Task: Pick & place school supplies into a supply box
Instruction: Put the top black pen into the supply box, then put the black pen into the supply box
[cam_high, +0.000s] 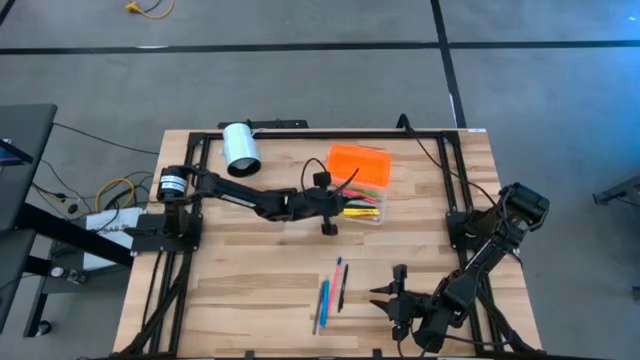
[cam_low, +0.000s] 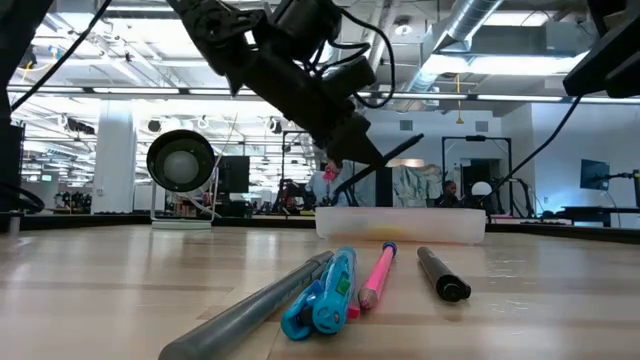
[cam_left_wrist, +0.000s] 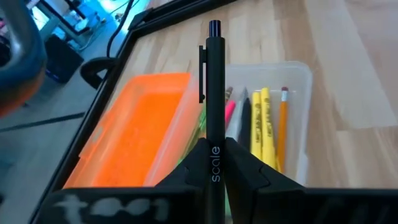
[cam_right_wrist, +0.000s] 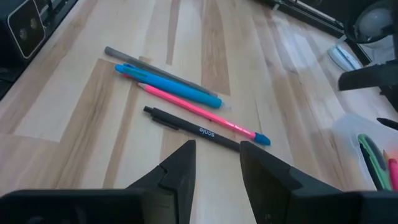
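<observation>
1. Left gripper is clamped on a black pen, hovering over the supply box.
2. That pen's long axis runs roughly along the clear tray's length, beside the orange lid.
3. Right gripper, fingers apart and empty, points at another black pen lying crosswise just ahead.

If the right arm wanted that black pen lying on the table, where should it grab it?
Probably mid-barrel, coming straight down. The black pen lies flat on the table, close beside the pink pencil. The open right gripper should straddle the barrel crosswise, one finger slipping into the narrow gap between them.
</observation>
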